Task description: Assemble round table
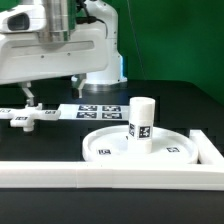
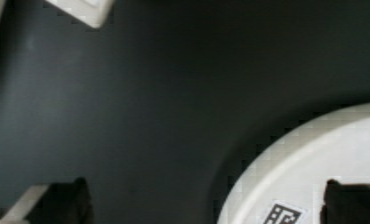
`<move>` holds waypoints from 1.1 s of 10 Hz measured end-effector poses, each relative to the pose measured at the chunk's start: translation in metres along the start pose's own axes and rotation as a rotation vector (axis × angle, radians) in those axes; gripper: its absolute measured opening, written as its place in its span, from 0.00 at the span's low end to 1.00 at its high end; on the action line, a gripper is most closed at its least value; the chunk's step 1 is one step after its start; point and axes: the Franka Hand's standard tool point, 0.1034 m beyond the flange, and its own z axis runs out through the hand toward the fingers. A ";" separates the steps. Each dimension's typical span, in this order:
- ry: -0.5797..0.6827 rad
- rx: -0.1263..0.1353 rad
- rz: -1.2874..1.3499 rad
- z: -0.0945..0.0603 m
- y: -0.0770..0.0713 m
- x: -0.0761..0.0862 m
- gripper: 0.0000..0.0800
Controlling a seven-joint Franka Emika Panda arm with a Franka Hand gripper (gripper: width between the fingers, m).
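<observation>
The large round disc lies flat on the dark table at the exterior view's right. The short thick post stands upright on it, tags facing front. The small cross-shaped piece lies on the table at the exterior view's left. My gripper hangs open and empty above the table, just over the cross-shaped piece in that view. In the wrist view my gripper shows two dark fingertips wide apart. Part of the disc's rim lies below, near one fingertip. The post is out of the wrist view.
The marker board lies flat behind the disc. Long white border bars run along the front and the exterior view's right. A white corner shows at the wrist view's edge; what it is cannot be told.
</observation>
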 end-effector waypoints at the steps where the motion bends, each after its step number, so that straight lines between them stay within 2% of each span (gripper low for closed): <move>1: -0.001 0.001 0.000 0.001 0.000 0.000 0.81; 3: -0.002 0.001 -0.008 0.001 0.001 -0.001 0.81; 4: -0.002 -0.004 -0.035 0.002 0.006 -0.006 0.81; 7: -0.011 -0.016 -0.117 0.006 0.030 -0.051 0.81; 8: -0.016 -0.013 -0.130 0.011 0.037 -0.067 0.81; 9: -0.023 -0.006 -0.116 0.014 0.042 -0.076 0.81; 11: -0.022 -0.006 -0.114 0.015 0.041 -0.074 0.81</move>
